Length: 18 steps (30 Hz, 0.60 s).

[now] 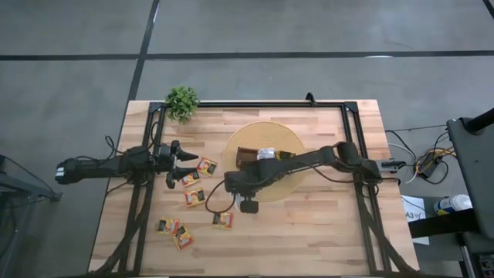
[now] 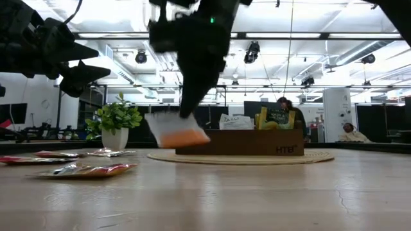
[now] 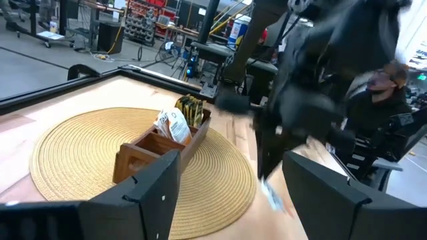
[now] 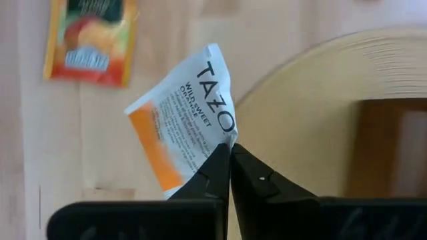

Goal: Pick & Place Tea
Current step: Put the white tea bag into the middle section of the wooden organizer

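Right gripper (image 4: 230, 157) pressed together on one corner of a white-orange sachet (image 4: 183, 113); in the low view the sachet (image 2: 174, 133) hangs clear of the table (image 1: 309, 224), just in front of the round woven mat (image 1: 297, 139) and near the wooden box (image 2: 247, 141). The box sits on the mat and holds upright sachets: one white-orange (image 2: 234, 122) and a dark green-yellow bunch (image 2: 277, 117) are visible; the exact number inside cannot be told. Its compartment nearest the left wrist camera shows nothing in it. Left gripper (image 1: 187, 166) hovers above the table's left part, fingers spread, holding nothing. Loose yellow-red-black sachets (image 1: 194, 197) on the table, counted in the high view: six, all left of the mat. One potted plant (image 1: 182, 102) at the far left corner.
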### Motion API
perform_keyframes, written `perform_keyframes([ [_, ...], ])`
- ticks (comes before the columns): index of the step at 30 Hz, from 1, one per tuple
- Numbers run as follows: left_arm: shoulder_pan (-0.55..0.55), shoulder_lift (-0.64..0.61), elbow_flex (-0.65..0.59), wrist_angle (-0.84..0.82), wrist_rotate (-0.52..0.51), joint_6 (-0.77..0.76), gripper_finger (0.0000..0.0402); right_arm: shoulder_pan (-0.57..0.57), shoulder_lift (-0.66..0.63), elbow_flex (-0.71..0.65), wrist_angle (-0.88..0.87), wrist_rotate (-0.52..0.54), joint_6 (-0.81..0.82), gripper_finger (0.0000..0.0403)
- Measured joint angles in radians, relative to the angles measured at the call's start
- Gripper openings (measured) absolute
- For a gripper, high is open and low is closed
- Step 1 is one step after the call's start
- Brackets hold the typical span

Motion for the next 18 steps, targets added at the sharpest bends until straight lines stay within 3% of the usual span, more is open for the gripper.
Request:
perform_keyframes([
  [9, 0.000, 0.000, 0.000, 0.001, 0.000, 0.000, 0.0257, -0.005, -0.123, -0.048, -0.149, 0.275, 0.248, 0.0008],
  [18, 0.000, 0.001, 0.000, 0.001, 0.000, 0.000, 0.0257, -0.031, -0.285, -0.299, -0.160, 0.407, 0.519, 0.0008],
])
